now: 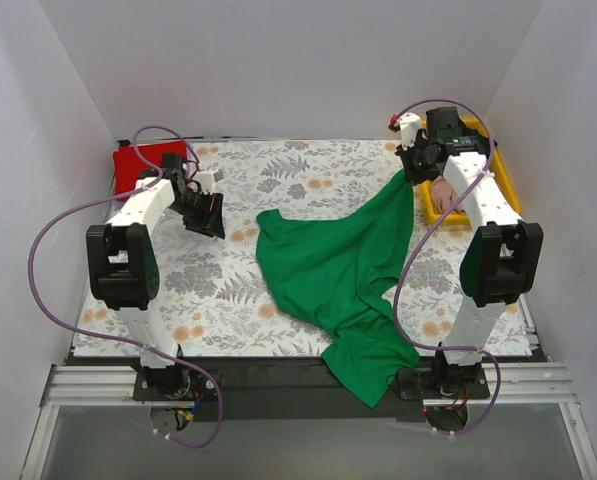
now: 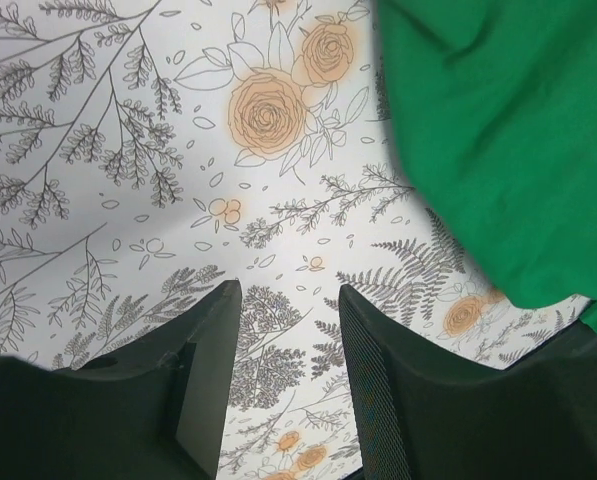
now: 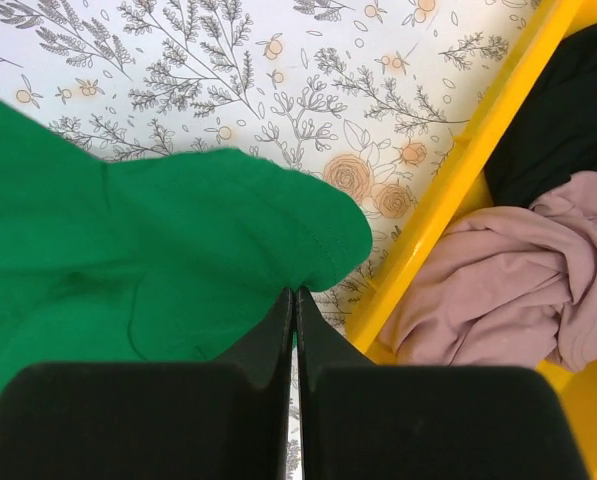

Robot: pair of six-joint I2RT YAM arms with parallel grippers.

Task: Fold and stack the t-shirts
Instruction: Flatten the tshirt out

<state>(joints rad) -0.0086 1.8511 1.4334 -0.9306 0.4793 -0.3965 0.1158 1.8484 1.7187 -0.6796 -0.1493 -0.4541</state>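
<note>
A bright green t-shirt [image 1: 343, 265] lies rumpled across the middle of the table, its lower part hanging over the near edge. My right gripper [image 1: 412, 172] is shut on a corner of the green t-shirt [image 3: 178, 250] at the back right, lifting it beside the yellow tray. My left gripper [image 1: 210, 215] is open and empty above the floral cloth, left of the shirt; the shirt's edge [image 2: 498, 140] shows at upper right in the left wrist view. A red t-shirt [image 1: 143, 165] lies folded at the back left. A dusty pink t-shirt [image 3: 498, 290] and a black t-shirt [image 3: 568, 110] sit in the tray.
The yellow plastic tray [image 1: 506, 175] stands at the back right; its rim [image 3: 478, 160] runs close beside my right gripper. The grey-and-orange floral cloth [image 1: 228, 290] covers the table. White walls close in on three sides.
</note>
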